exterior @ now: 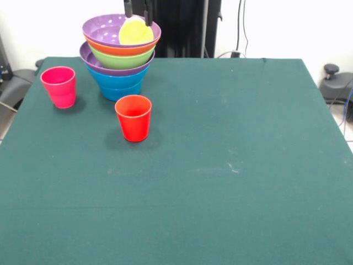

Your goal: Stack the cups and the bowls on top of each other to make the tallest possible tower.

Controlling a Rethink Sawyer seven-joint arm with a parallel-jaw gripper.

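So your tower [120, 58] sits at the far-left part of the green table [220, 165]: blue bowl [117, 84] at the bottom, then purple [105, 67], lime green [122, 58], orange [116, 48], w/ a 2nd purple bowl [105, 30] on top; the yellow cup [135, 32] is tipped on its side inside that top bowl; gripper [138, 14] comes in from above w/ its two fingers spread either side of the cup's upper edge, can't tell if they touch it; pink cup [58, 86] stands upright left of the tower; red cup [133, 117] upright just in front, apart from it.
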